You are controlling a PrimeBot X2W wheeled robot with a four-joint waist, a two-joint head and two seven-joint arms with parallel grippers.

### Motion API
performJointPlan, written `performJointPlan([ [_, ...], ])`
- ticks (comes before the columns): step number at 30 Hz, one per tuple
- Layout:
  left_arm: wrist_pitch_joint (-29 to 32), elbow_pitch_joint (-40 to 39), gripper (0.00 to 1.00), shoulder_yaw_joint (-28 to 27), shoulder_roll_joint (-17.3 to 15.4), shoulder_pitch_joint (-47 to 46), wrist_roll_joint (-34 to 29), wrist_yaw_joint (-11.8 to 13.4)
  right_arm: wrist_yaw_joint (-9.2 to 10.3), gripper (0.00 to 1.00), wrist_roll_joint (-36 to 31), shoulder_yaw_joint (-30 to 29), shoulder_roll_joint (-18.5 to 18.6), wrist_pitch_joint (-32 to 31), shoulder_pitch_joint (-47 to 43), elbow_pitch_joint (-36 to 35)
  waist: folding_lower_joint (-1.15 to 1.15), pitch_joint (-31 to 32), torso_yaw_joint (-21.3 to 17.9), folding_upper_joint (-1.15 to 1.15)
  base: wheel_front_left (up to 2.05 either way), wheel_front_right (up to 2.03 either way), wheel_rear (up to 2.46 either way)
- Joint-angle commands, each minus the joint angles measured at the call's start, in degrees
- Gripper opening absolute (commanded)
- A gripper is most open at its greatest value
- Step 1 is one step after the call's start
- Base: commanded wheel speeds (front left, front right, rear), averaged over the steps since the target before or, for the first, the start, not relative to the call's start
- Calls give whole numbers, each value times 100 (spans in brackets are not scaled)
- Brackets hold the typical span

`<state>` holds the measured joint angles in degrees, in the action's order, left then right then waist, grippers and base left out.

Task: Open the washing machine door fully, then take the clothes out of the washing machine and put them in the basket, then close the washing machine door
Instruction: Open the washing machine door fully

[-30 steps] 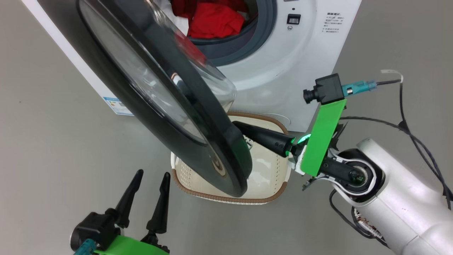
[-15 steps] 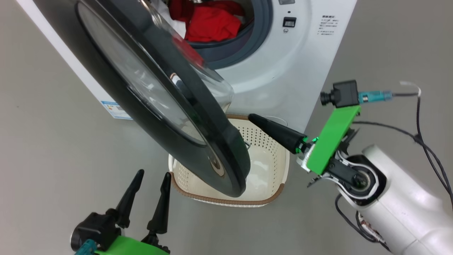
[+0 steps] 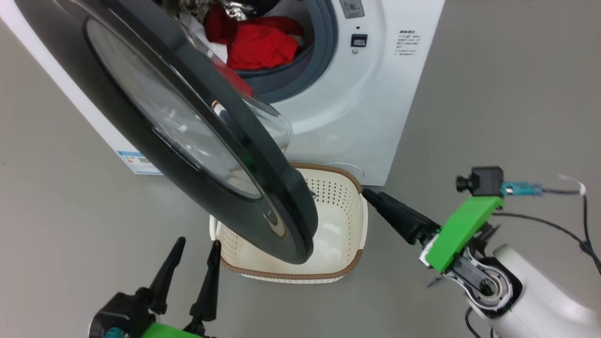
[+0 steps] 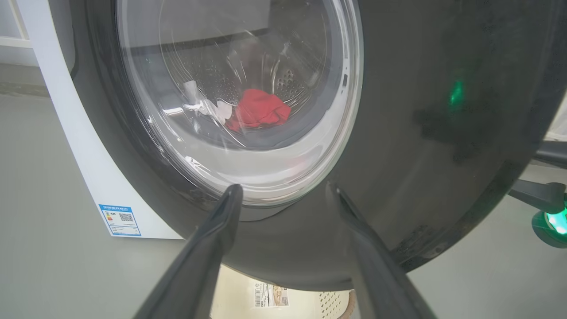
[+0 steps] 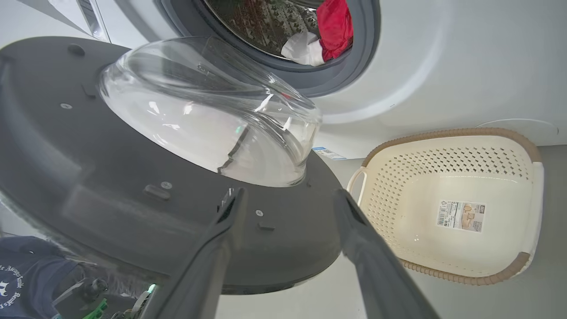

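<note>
Right wrist view: right gripper (image 5: 288,194) spread wide, empty, facing the washing machine door (image 5: 110,177) inner face, clothes (image 5: 334,26) farther beyond.

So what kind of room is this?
Probably a laundry corner, though maybe a test room: a white washing machine with its round door swung open, red clothes in the drum, and a cream basket on the plain grey floor.

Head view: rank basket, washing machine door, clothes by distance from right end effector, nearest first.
1. basket, right rim, and washing machine door, lower rim: too close to call.
2. clothes, in the drum: farthest.
</note>
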<state>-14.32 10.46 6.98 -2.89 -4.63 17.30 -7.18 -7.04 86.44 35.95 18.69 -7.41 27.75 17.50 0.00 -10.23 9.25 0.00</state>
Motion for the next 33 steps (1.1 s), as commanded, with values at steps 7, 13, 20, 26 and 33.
performJointPlan([
  [7, -68, -84, 100, -349, -129, 17, 12, -31, -45, 100, -84, -14, 166, 693, -526, 6, 0, 43, -172, 0, 0, 0, 0],
  [13, -68, -48, 100, -398, -122, 26, 5, -31, -45, 100, -169, -39, 187, 1286, -836, 117, 0, 69, -236, 0, 0, 0, 0],
  [20, -68, 9, 100, -469, -117, 57, 16, -31, -45, 100, -210, -77, 227, 1926, -1195, 386, 0, 100, -340, 0, 0, 0, 0],
  [26, -68, 39, 100, -509, -117, 61, 19, -31, -45, 100, -559, -187, 246, 2201, -1391, 640, 0, 110, -415, 0, 0, 0, 0],
  [33, -68, 45, 100, -558, -111, 85, 17, -31, -45, 100, -2143, -1222, -18, 2238, -1648, 819, 0, 118, -501, 0, 0, 0, 0],
])
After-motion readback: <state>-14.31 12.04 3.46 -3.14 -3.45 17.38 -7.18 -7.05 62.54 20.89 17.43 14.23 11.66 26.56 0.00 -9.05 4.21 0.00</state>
